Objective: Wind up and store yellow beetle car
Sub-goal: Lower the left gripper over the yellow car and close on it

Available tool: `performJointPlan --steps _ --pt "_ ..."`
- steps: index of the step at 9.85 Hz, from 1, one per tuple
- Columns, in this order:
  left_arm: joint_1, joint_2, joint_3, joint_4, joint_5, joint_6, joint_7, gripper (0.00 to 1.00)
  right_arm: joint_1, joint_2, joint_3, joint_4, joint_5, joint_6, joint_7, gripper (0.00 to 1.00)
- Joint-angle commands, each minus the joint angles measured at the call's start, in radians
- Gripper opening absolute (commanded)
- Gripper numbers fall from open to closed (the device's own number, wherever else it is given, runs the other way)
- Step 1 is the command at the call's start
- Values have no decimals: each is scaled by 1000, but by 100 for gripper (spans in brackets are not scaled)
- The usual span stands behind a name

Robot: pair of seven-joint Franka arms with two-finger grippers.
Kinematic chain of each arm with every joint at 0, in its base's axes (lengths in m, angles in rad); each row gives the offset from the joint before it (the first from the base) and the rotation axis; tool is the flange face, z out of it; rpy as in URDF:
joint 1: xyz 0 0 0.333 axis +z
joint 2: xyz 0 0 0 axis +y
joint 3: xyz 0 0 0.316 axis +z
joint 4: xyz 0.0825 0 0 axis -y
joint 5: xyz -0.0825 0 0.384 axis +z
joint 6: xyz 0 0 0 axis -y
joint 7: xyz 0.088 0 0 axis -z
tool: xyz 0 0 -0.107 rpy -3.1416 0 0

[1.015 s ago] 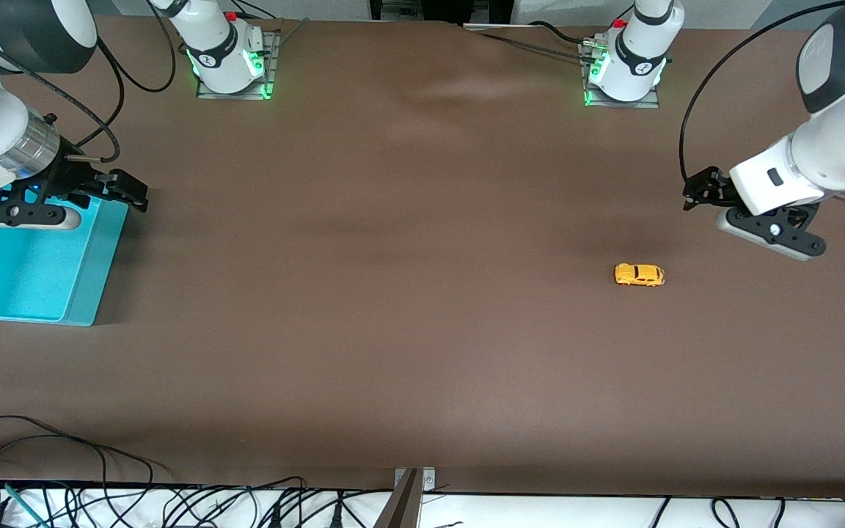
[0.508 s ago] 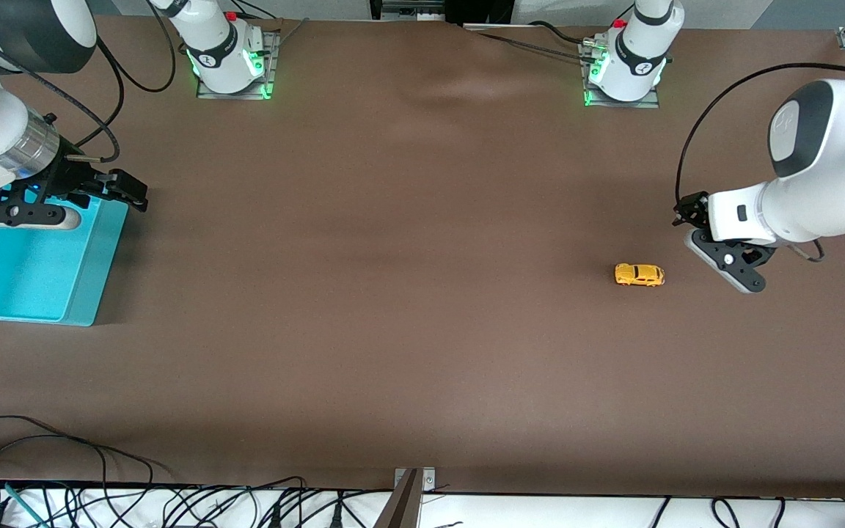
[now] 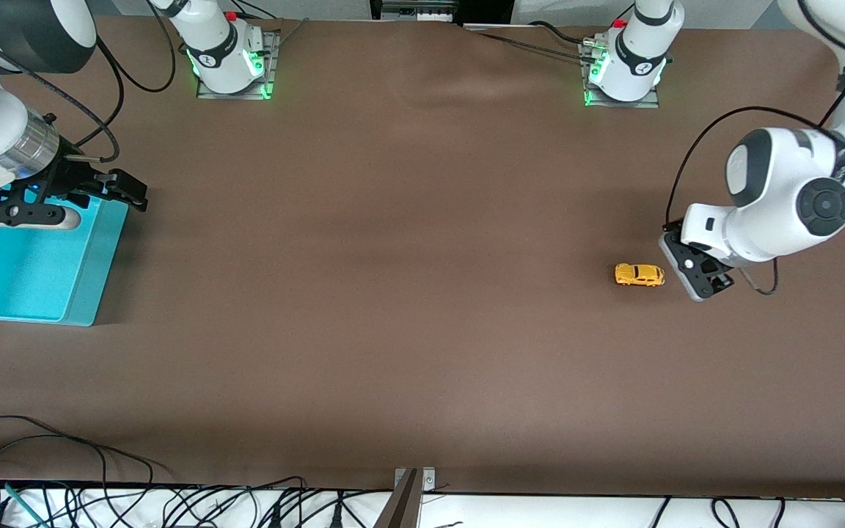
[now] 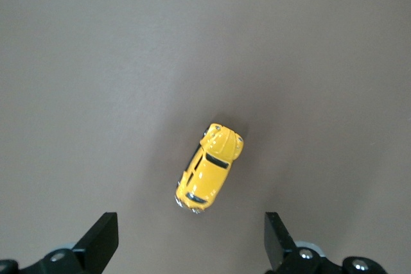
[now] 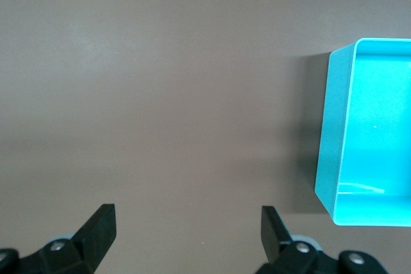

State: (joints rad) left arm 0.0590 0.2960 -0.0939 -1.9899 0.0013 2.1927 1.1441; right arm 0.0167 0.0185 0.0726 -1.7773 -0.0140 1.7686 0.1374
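A tiny yellow-orange toy beetle car with a rounded body and dark windows (image 3: 639, 275) is seen standing on its wheels on the brown tabletop (image 3: 408, 293), toward the left arm's end. It lies lengthwise along the table, apart from everything else on the surface.

The left tool (image 3: 692, 270) is held just beside the car, at the end of it that faces the left arm's end of the table, and no contact with the car is seen. In the left wrist view the car (image 4: 209, 169) is shown on the bare surface between and ahead of the two black fingertips (image 4: 103, 239), which are spread wide apart with nothing between them; the left tool (image 4: 191, 243) is thus shown open and empty.

A shallow turquoise plastic tray with a raised rim (image 3: 89, 282) is placed at the right arm's end of the tabletop, well apart from the car. The right tool (image 3: 63, 202) is held over the edge of this tray that lies farther from the front camera, and the right arm waits there. In the right wrist view its black fingers (image 5: 96, 229) are seen spread wide with nothing gripped, and a corner of the tray (image 5: 331, 133) is shown; the tray's visible interior holds nothing.
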Motion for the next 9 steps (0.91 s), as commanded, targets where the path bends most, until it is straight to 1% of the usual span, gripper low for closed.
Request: performJointPlan --steps 1,2,3,4,6,8,9 --pt "4 58 -1 -19 17 85 164 100 3 6 -5 22 -11 -21 -10 100" --pt "4 63 -1 -61 52 147 184 100 3 6 -5 22 -11 -21 -10 100" --pt "4 63 -3 -120 110 254 193 100 3 6 -5 22 -9 -21 -10 100" --pt "4 71 -3 -169 144 336 197 100 3 6 -5 22 -10 -21 -12 100" --pt "2 83 -6 -187 181 351 210 100 3 8 -5 22 -11 -21 -10 100" --pt "7 92 -6 -210 184 357 235 100 3 6 -5 22 -11 -21 -12 100" --pt "8 98 -6 -213 184 386 274 100 3 8 -5 22 -9 -21 -10 100"
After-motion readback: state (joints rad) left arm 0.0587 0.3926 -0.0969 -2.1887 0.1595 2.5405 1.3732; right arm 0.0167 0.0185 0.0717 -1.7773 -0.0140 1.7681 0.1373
